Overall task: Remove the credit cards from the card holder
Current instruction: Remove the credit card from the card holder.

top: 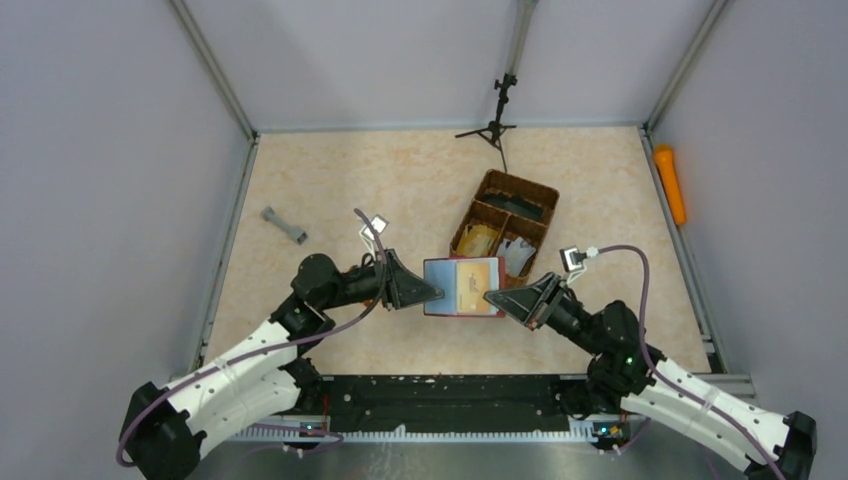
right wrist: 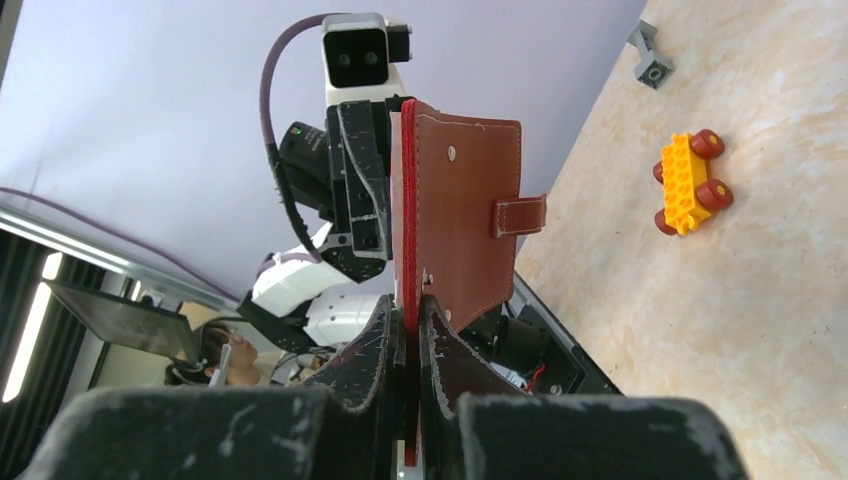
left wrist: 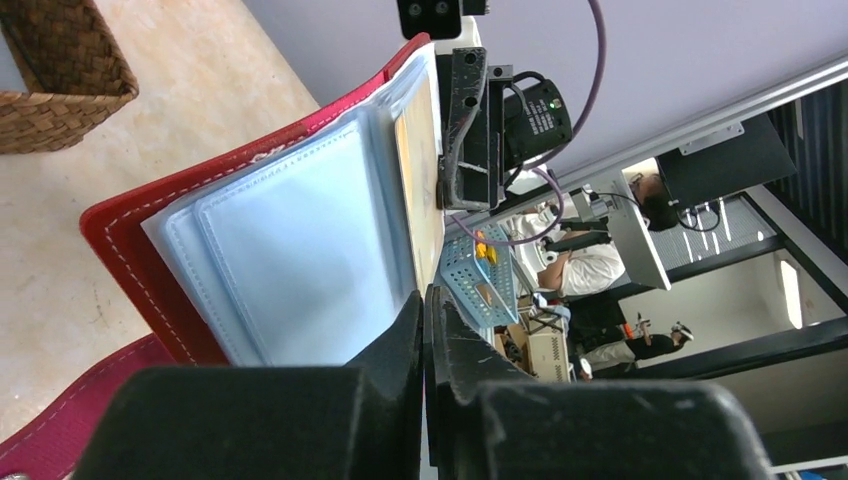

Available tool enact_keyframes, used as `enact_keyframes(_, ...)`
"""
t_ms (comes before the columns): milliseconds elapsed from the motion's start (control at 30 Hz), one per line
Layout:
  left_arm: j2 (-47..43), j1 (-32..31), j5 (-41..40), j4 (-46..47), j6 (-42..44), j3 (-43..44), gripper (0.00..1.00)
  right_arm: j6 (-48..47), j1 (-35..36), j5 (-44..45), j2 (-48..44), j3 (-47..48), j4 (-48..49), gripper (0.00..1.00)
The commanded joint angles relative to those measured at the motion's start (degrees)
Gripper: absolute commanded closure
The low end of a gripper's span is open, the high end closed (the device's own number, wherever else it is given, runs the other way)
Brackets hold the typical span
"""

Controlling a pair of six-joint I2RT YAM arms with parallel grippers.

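The dark red card holder [top: 462, 287] hangs open above the table between both arms. Pale clear sleeves [left wrist: 300, 240] fan out from its red cover [left wrist: 120, 240]. A tan credit card [left wrist: 420, 170] sits edge-on in the outermost sleeve, in line with my left gripper [left wrist: 426, 300]. That gripper is shut just short of the card's near edge. My right gripper [right wrist: 405, 305] is shut on the edge of the holder's red cover [right wrist: 465, 220], whose closing tab [right wrist: 520, 215] sticks out sideways. In the top view, the left gripper [top: 432, 290] and right gripper [top: 492, 297] meet the holder from either side.
A brown wicker divided basket [top: 505, 225] stands just behind the holder, with its corner also in the left wrist view [left wrist: 60, 80]. A yellow toy block on red wheels [right wrist: 690, 182] and a grey part [top: 283, 224] lie on the table. An orange object [top: 670, 183] rests by the right wall.
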Motion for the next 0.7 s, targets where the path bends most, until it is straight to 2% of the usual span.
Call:
enact_keyframes(0, 1.9, 0.3, -0.1, 1.0, 0.4, 0.2, 0.89, -0.7, 0.1, 0.0, 1.2, 0.6, 2.0, 1.0)
enact_keyframes(33, 3.1, 0.3, 0.9, 2.0, -0.1, 0.4, 0.81, -0.6, 0.1, -0.6, 2.0, 0.6, 2.8, 1.0)
enact_keyframes(100, 5.3, 0.2, 2.7, 6.1, -2.1, 0.3, 0.73, -0.4, 0.1, -1.9, 3.8, 0.5, 4.9, 1.0)
enact_keyframes(233, 9.1, -0.1, 4.5, 14.2, -5.5, -0.2, 0.65, 0.1, 0.1, -4.3, 7.5, 0.6, 9.0, 1.0)
enact_keyframes(367, 10.3, -0.1, 4.8, 16.2, -6.3, -0.3, 0.67, 0.4, 0.1, -5.0, 9.4, 0.5, 10.6, 1.0)
enact_keyframes(500, 9.4, -0.1, 4.5, 15.1, -5.8, -0.2, 0.78, -0.3, 0.1, -4.4, 9.6, 0.7, 8.4, 1.0)
enact_keyframes(667, 8.0, -0.1, 3.3, 14.3, -5.3, -0.5, 0.84, -1.5, 0.1, -4.7, 10.5, 1.6, 6.5, 1.0)
